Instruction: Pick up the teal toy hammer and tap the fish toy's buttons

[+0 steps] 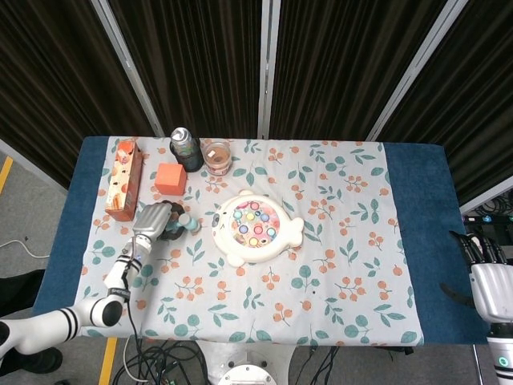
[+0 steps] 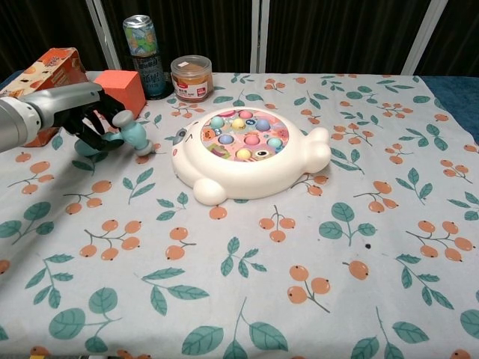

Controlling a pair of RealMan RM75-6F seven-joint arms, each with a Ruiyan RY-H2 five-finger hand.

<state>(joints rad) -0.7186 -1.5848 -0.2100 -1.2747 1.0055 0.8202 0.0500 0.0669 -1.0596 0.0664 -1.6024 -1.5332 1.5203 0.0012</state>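
The white fish toy [image 1: 257, 228] [image 2: 251, 155] lies mid-table with several coloured buttons [image 2: 246, 134] on top. My left hand [image 1: 158, 220] [image 2: 91, 119] grips the handle of the teal toy hammer [image 1: 186, 224] [image 2: 135, 136], just left of the fish and slightly above the cloth. The hammer's grey-tipped head points toward the fish but stays apart from it. My right hand [image 1: 487, 282] hangs off the table's right edge, holding nothing, and is absent from the chest view.
Behind my left hand stand an orange cube [image 2: 121, 91], an orange carton [image 2: 43, 76], a drinks can [image 2: 145, 45] and a small lidded jar [image 2: 191, 78]. A floral cloth [image 2: 299, 247] covers the table.
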